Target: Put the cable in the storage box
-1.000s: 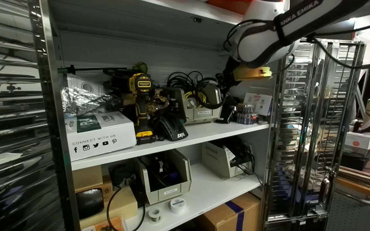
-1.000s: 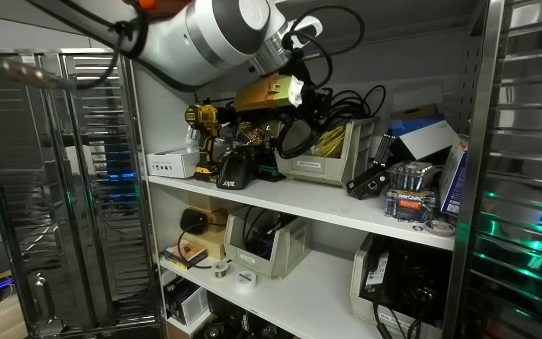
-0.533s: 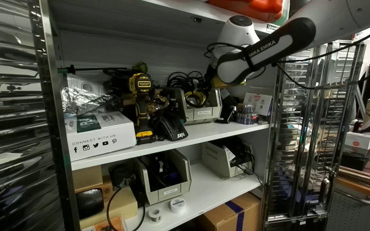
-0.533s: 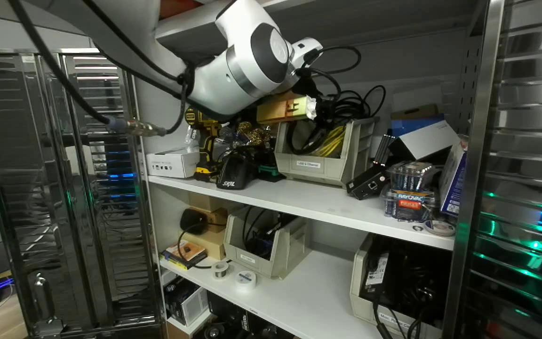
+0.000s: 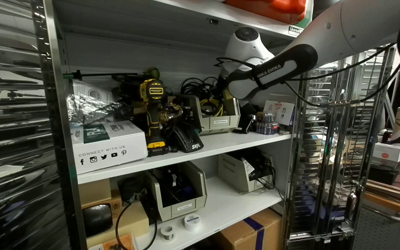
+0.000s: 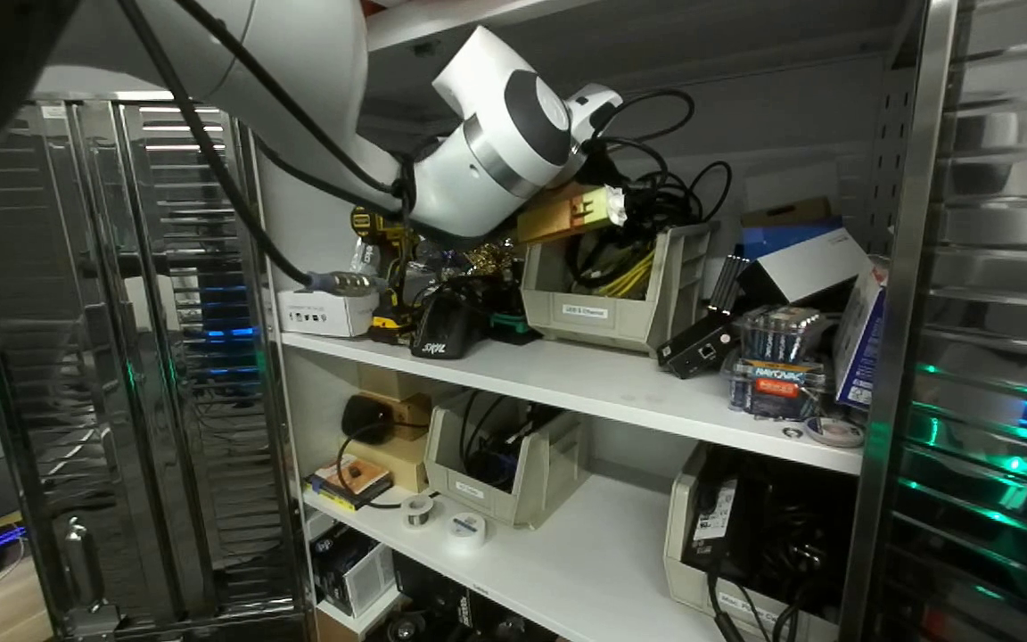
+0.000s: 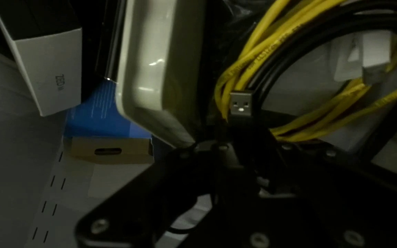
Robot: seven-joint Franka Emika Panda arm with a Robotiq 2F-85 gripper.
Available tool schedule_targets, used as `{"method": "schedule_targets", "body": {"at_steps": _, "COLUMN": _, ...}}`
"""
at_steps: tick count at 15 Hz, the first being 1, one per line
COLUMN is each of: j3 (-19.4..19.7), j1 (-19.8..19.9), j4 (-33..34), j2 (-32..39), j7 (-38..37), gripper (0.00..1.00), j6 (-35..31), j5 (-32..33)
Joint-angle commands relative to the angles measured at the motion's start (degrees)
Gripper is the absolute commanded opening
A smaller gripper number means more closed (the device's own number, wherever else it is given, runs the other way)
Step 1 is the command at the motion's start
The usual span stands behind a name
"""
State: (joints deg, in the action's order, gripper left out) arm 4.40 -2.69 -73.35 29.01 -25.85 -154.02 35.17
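A black cable (image 7: 308,38) with a metal USB plug (image 7: 241,103) is coiled in a loop at my gripper (image 7: 236,144). The fingers look closed on it, though the grip is very dark. In an exterior view the cable loop (image 6: 574,263) hangs down into the beige storage box (image 6: 585,312) labelled for USB and Ethernet on the upper shelf. The gripper (image 6: 636,218) is just above the box opening. Yellow cables (image 7: 267,51) lie in the box. The box wall (image 7: 146,69) is left of the fingers in the wrist view. The arm mostly hides the gripper in an exterior view.
Right of the box are a black device (image 6: 701,343), battery packs (image 6: 776,366) and a white box (image 6: 812,263). A yellow drill (image 5: 153,104) and SKIL tool (image 5: 186,139) stand left. The shelf above and metal doors (image 5: 332,139) bound the arm's room.
The arm has moved sideways over the storage box. The cable loop has gone from hanging over the box's front to hanging inside its opening.
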Motion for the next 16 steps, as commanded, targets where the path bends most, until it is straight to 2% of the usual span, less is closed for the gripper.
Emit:
{"method": "schedule_targets", "body": {"at_steps": 1, "j3": 2.28, "j1": -1.27, "j4": 5.03, "j2": 2.95, "j7": 0.48, "gripper": 0.53, "j6": 2.69, "j5": 3.58}}
{"method": "schedule_targets", "body": {"at_steps": 3, "j3": 1.44, "j1": -0.88, "j4": 2.40, "j2": 0.75, "j7": 1.51, "gripper": 0.68, "j6": 3.03, "j5": 3.63}}
{"method": "schedule_targets", "body": {"at_steps": 7, "j3": -2.23, "j1": -0.13, "j4": -7.85, "j2": -7.23, "j7": 4.23, "gripper": 0.99, "j6": 2.42, "j5": 0.63}}
{"method": "schedule_targets", "body": {"at_steps": 9, "j3": -3.41, "j1": -0.16, "j4": -14.60, "j2": -11.97, "j7": 4.60, "gripper": 1.00, "j6": 1.59, "j5": 0.33}}
{"method": "schedule_targets", "body": {"at_steps": 13, "j3": -6.61, "j1": 1.00, "j4": -26.50, "j2": -20.16, "j7": 7.68, "gripper": 1.00, "j6": 4.26, "j5": -2.69}}
{"method": "schedule_targets", "body": {"at_steps": 14, "j3": -4.66, "j1": -0.94, "j4": -29.65, "j2": -22.33, "j7": 9.47, "gripper": 1.00, "j6": 4.54, "j5": -5.07}}
{"method": "schedule_targets", "body": {"at_steps": 16, "j3": -5.04, "j1": -1.11, "j4": -36.02, "j2": -26.92, "j7": 11.73, "gripper": 1.00, "j6": 6.07, "j5": -7.00}}
